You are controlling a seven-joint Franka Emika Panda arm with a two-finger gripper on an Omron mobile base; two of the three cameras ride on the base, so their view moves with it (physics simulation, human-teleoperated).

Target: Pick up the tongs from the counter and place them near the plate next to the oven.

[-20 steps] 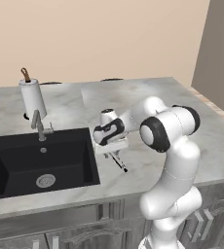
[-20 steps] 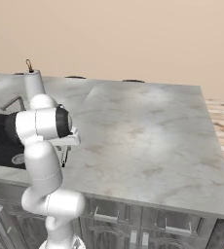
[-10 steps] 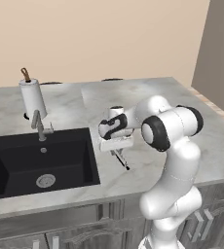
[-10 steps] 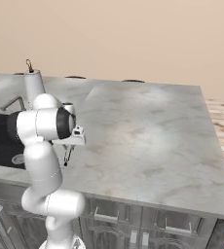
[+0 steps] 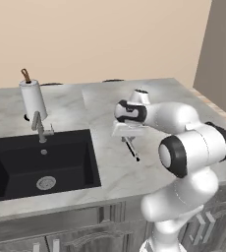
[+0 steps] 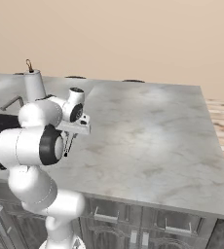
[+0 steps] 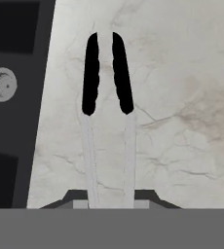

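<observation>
1. Tongs [image 7: 107, 78] hang from the hand [image 5: 129, 140], which is closed on their pale handle end; the two black tips point away from the hand, down toward the surface [image 6: 148, 131].
2. In the left base view the tongs [image 5: 132, 148] slant down below the hand, and their lower tip is well clear of the stone.
3. The place is just right of the sink [image 5: 36, 165], whose dark basin and drain show at the left side of the hand view.
4. Judgement: the pick-up step looks done and the carry step comes now. The tongs are gripped, and they are already lifted clear over the surface.
5. The next move, I think, is to carry the tongs away, since the lift is already done.
6. The tongs must travel to the plate beside the oven. These pictures do not let me place the plate or the oven, so probably the base must drive or the arm must swing far.
7. A firm grip matters, because the tongs are thin and held only at one end.
</observation>
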